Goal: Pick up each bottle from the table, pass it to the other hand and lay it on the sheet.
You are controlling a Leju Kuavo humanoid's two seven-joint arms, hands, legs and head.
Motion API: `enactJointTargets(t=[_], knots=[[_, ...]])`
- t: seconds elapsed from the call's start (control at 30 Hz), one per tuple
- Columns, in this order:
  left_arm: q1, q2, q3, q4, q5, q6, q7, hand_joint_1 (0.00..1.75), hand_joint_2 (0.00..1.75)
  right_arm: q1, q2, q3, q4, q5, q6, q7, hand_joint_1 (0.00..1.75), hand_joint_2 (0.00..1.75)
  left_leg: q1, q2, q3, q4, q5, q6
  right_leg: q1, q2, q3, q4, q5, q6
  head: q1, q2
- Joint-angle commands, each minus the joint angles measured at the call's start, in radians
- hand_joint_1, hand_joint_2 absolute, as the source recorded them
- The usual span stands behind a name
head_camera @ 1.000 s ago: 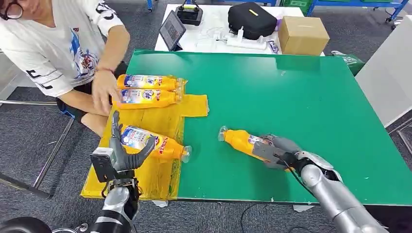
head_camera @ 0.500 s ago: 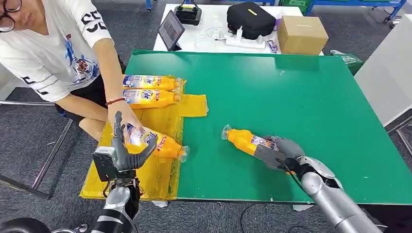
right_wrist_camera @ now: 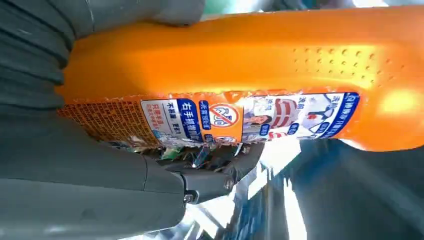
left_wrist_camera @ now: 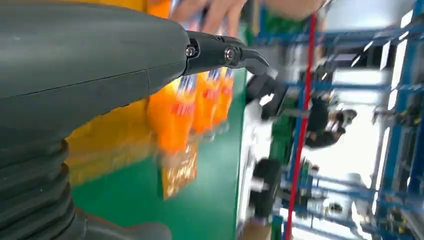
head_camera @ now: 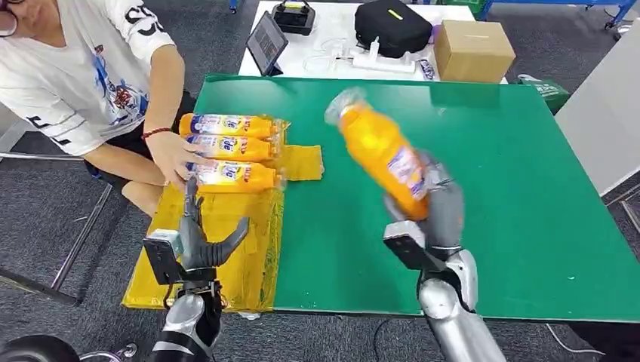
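Observation:
My right hand [head_camera: 434, 211] grips an orange bottle [head_camera: 381, 151] by its lower part and holds it raised above the green table [head_camera: 490, 173], clear cap tilted up and away. Up close, the bottle's label [right_wrist_camera: 250, 117] shows in the right wrist view, with the hand's fingers [right_wrist_camera: 215, 175] wrapped around it. My left hand [head_camera: 198, 241] hovers open and empty over the yellow sheet [head_camera: 226, 249]. Three orange bottles [head_camera: 226, 148] lie side by side at the sheet's far end, blurred in the left wrist view [left_wrist_camera: 195, 110].
A person sits at the table's left, one hand [head_camera: 177, 154] on the bottles on the sheet. Behind the green table stands a white table with a tablet [head_camera: 268, 44], a black bag [head_camera: 392, 26] and a cardboard box [head_camera: 474, 51].
My right hand has lifted its bottle off the table and swung it upright toward the middle. The person slid the third bottle up against the other two. My left hand stayed put.

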Motion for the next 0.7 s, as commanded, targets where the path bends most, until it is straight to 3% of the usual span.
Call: enactJointTargets(t=[0.03,0.2,0.3,0.4,0.53,0.7], knots=[[-0.046,0.027,-0.114,0.031,0.214,-0.249,0.124,0.00,1.75,0.056,0.139,-0.151,-0.153,-0.052,-0.031,-0.163,1.62,1.75,0.000,0.000,0.003,0.001,-0.003,0.000,0.000,-0.002,0.004,0.000,-0.003,-0.001,0.001,0.000],[-0.041,0.035,-0.127,0.030,0.235,-0.280,0.132,0.00,1.75,0.059,0.137,-0.144,-0.137,-0.057,-0.031,-0.173,1.61,1.75,-0.001,0.001,0.004,0.001,-0.003,-0.001,0.000,-0.002,0.005,-0.001,-0.002,-0.002,0.001,0.000],[-0.036,0.074,-0.171,0.028,0.346,-0.462,0.172,0.00,1.75,0.066,0.130,-0.117,-0.069,-0.070,0.018,-0.183,1.75,1.75,-0.002,0.003,0.002,0.000,-0.002,-0.001,-0.002,0.000,0.002,-0.001,0.000,-0.001,0.000,0.000],[-0.028,0.094,-0.193,0.034,0.378,-0.543,0.172,0.00,1.75,0.079,0.141,-0.081,0.019,-0.090,0.066,-0.202,1.75,1.75,-0.001,0.002,0.004,-0.002,-0.002,-0.001,-0.001,0.000,0.003,-0.003,0.000,-0.001,0.000,0.000],[-0.024,0.107,-0.225,0.024,0.389,-0.614,0.161,0.00,1.75,0.098,0.148,0.009,0.132,-0.139,0.175,-0.202,1.75,1.75,-0.001,0.004,0.003,-0.002,-0.002,-0.001,-0.001,0.002,0.002,-0.003,0.000,-0.001,0.000,0.000],[-0.035,0.115,-0.253,0.045,0.358,-0.624,0.153,0.00,1.75,0.061,0.191,0.176,0.366,-0.118,0.222,-0.202,1.75,1.75,0.000,0.007,0.005,-0.002,-0.003,-0.001,0.000,0.004,0.004,-0.003,0.000,-0.002,0.000,0.000]])
